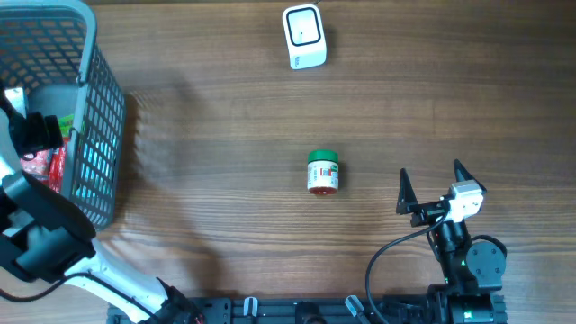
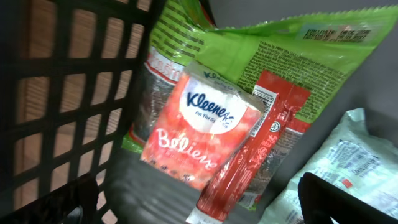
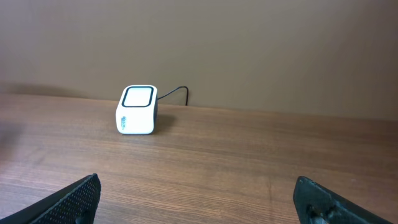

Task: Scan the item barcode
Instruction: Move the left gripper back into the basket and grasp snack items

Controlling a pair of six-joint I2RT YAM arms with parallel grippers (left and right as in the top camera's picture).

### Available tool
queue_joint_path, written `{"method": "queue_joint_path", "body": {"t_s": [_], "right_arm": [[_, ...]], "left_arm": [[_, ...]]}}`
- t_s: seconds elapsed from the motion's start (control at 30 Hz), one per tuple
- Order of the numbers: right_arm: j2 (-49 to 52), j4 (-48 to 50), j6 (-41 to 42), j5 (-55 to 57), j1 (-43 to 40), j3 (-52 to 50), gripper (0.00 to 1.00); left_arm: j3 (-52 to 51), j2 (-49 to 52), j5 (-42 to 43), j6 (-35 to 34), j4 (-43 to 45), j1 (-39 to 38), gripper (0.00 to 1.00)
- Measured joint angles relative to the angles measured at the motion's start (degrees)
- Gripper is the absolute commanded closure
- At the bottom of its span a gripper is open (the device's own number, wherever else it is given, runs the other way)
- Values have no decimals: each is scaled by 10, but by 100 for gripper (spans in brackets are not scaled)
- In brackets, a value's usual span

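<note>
On the overhead view the left arm (image 1: 45, 236) rises from the 7 o'clock corner of the wooden table (image 1: 225, 135). It bends over the rim of the grey plastic basket (image 1: 99, 99), which stands at 10 o'clock, with its wrist tipped down inside. Its own camera looks at the basket's contents. The left gripper (image 2: 193, 208) hangs just above them with its jaws spread as wide as they go and nothing between them. One dark finger (image 2: 342, 202) shows at 4 o'clock of that view, the other merges with the basket's lattice wall at 8 o'clock.

Below it a red-and-white Kleenex tissue pack (image 2: 199, 134) lies on a green printed packet (image 2: 280, 50). A red stick sachet (image 2: 249, 155) lies just beside the pack at its 3 o'clock edge, and a pale printed pouch (image 2: 351, 155) lies at 4 o'clock.

The right arm (image 1: 468, 261) sits folded low at 5 o'clock of the table, forearm pointing toward 12. The right gripper (image 1: 430, 173) is level above the wood, its jaws fully apart and empty.

The small green-lidded jar (image 1: 322, 172) rests at the table's centre, apparently on its side with the lid toward 12. It is at 9 o'clock from the right gripper and clear of it. The white barcode scanner (image 1: 303, 36) stands at 12 o'clock, well apart from the jar, and the right wrist camera faces it.
</note>
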Motion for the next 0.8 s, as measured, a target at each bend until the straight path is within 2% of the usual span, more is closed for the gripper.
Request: {"method": "queue_joint_path", "body": {"t_s": [0.33, 0.8], "right_arm": [[0, 0, 0, 0, 0, 0, 0], [0, 0, 0, 0, 0, 0, 0]], "left_arm": [[-6, 32, 29, 78, 23, 1, 0], [-6, 85, 60, 94, 26, 25, 0]]}}
